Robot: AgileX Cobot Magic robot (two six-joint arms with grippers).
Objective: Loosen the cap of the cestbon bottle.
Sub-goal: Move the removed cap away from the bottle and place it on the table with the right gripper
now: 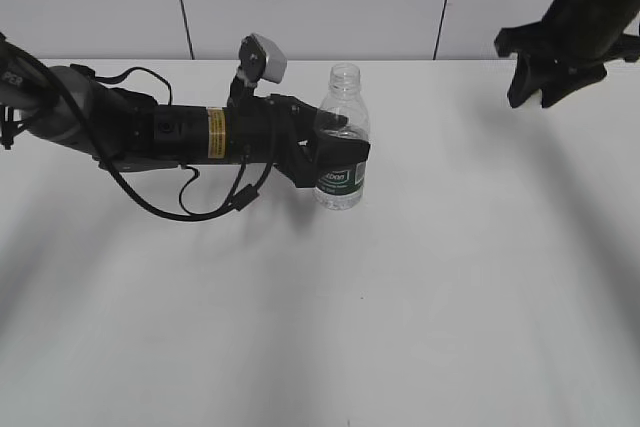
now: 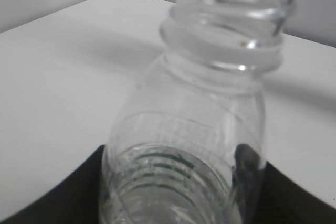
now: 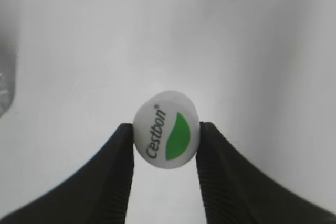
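Bottle (image 1: 342, 137) upright on the white surface (image 1: 400, 297), neck open, left gripper (image 1: 335, 147) clamped round its middle. Cap (image 3: 166, 129) off, pinched between the right gripper's (image 3: 166, 145) jaws, seemingly high above the surface.

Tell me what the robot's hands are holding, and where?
Left gripper squeezes the clear plastic bottle around its middle; right gripper pinches the round white-and-green cap by its sides.
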